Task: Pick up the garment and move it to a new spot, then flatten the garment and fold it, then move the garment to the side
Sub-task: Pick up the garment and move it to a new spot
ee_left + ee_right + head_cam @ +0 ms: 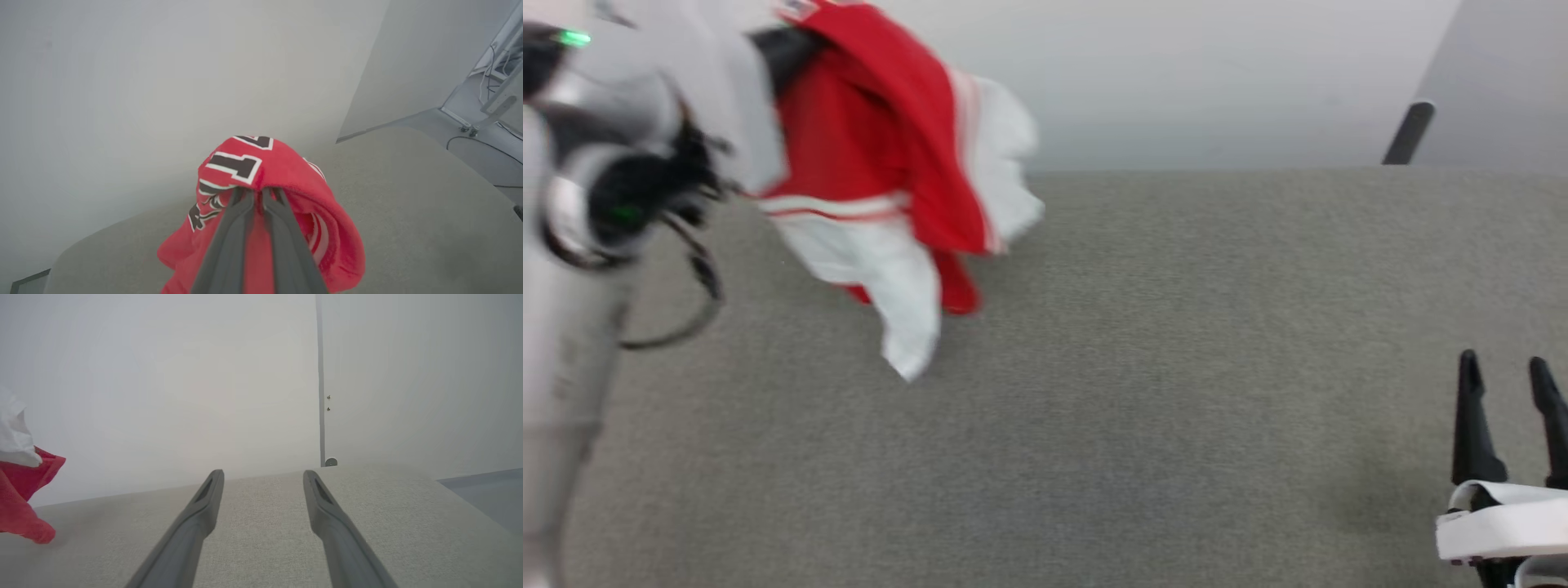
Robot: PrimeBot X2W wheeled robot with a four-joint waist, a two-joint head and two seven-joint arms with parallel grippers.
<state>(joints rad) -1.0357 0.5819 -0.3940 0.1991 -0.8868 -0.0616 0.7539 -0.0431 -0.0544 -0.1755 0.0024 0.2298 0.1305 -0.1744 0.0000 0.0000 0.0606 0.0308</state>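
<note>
Left gripper clenched on garment. It's bunched, dangling over left part of grey surface. Right gripper spread wide, empty. Pickup looks done. Left: set-down, flatten, fold, move aside.

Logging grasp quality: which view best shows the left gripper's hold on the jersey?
Left wrist view: the left gripper pinches a fold of the garment beside its lettering. Head view shows it dangling, blurred; right wrist view catches a red-and-white edge.
</note>
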